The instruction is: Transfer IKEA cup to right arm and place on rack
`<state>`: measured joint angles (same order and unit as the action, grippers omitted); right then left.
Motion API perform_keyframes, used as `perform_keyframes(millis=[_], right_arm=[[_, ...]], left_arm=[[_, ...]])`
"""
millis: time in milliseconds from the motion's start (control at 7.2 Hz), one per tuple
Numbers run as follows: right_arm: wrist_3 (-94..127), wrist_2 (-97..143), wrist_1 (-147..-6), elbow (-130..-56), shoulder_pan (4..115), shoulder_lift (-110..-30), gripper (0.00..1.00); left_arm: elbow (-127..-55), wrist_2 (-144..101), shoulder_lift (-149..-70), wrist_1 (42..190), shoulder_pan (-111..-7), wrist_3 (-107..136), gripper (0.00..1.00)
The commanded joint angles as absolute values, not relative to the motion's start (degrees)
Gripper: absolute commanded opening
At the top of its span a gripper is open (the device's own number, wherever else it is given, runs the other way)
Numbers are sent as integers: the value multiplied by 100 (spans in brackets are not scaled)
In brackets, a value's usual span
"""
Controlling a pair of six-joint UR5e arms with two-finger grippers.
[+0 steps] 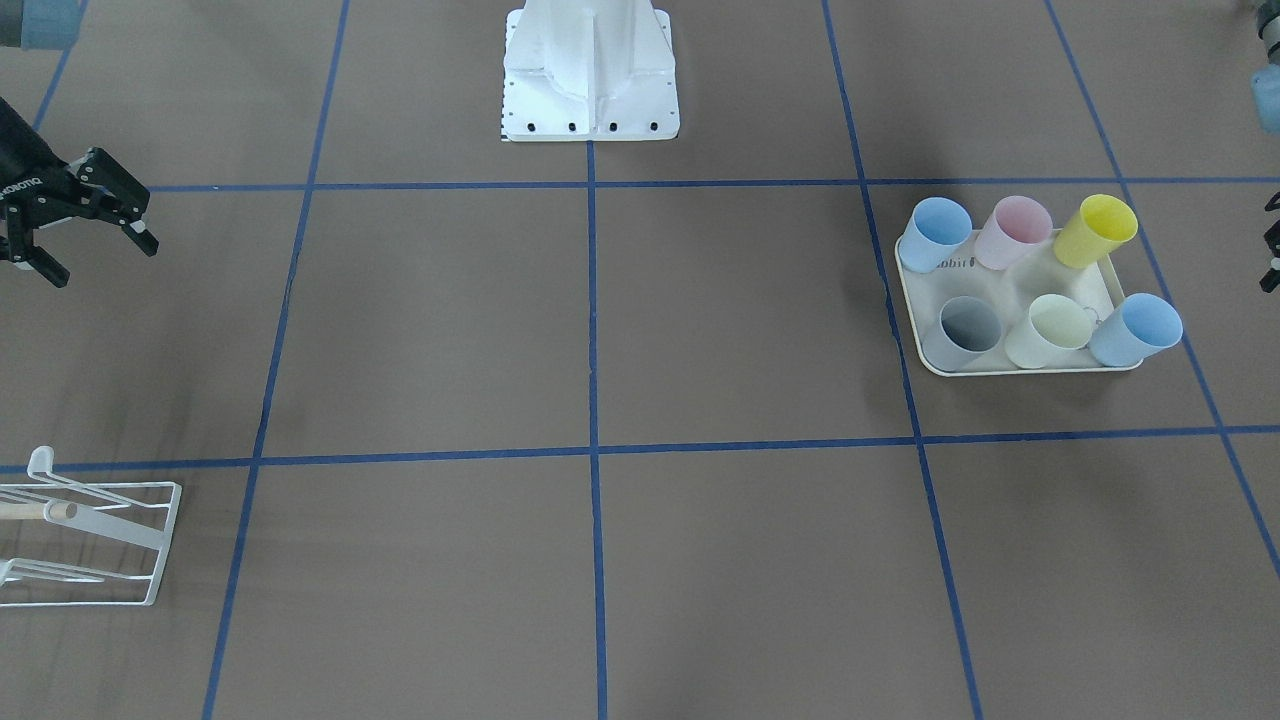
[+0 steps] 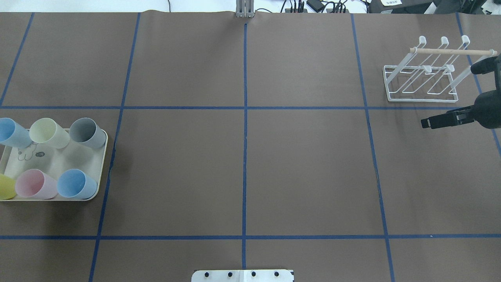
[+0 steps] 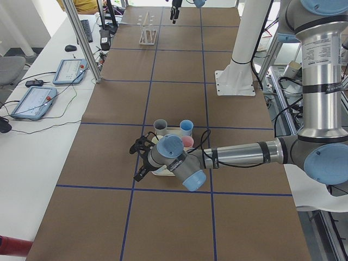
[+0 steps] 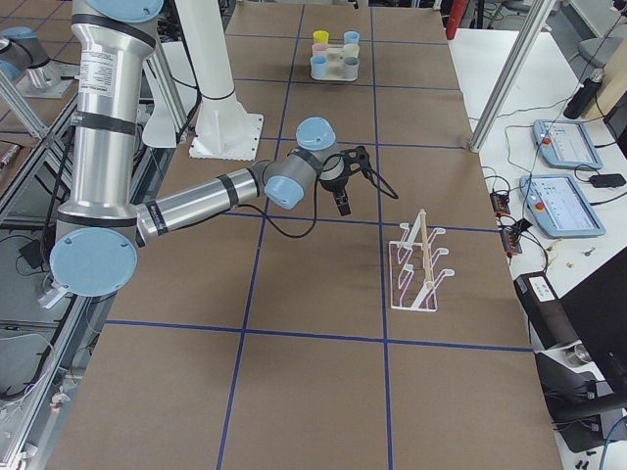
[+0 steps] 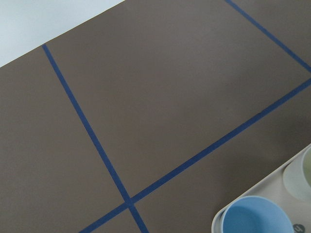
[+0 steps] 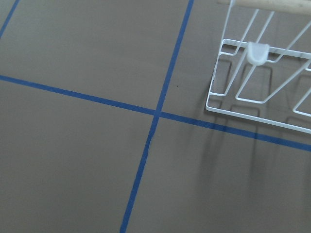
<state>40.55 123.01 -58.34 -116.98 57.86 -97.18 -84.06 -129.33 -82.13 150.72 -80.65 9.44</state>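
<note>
Front view: right gripper (image 1: pixel 95 250) hangs w/ jaws apart, nothing in it, moving slowly near the rack (image 1: pixel 100 540), prob. so its drop-off trip is short. All six cups (image 1: pixel 968 330) stand mouth-up on the tray (image 1: pixel 1030 369), well apart from that hand.
Overhead: rack prongs bare, just beside the right gripper.
Left-side view: left gripper (image 3: pixel 136 162) hovers by the tray, likely lining up a pick; its jaws are open.
Left wrist cam: blue cup (image 5: pixel 252 221) just below.

Left gripper (image 3: pixel 140 160) near the grey cup (image 3: pixel 161 127) and blue cup (image 3: pixel 186 128), white rack (image 3: pixel 147 36) far along the table (image 3: pixel 179 70)
</note>
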Motion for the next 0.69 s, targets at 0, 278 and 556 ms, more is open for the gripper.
perform_keyframes(millis=[0,278,556], right_arm=[[4078,12278,-5836,-11707,5713,-9694,100],[4078,12278,-5827,-11707,5713,-9703,100],[4078,12278,-5827,-11707,5713,-9721,100]], left_arm=[[-7938,-12544,-8139,16106,-7562,2026,100],[-7919,-12525,-8139,16329,-7094,2600,100],[-7919,-12516,-8139,16391,-6857,2803,100]])
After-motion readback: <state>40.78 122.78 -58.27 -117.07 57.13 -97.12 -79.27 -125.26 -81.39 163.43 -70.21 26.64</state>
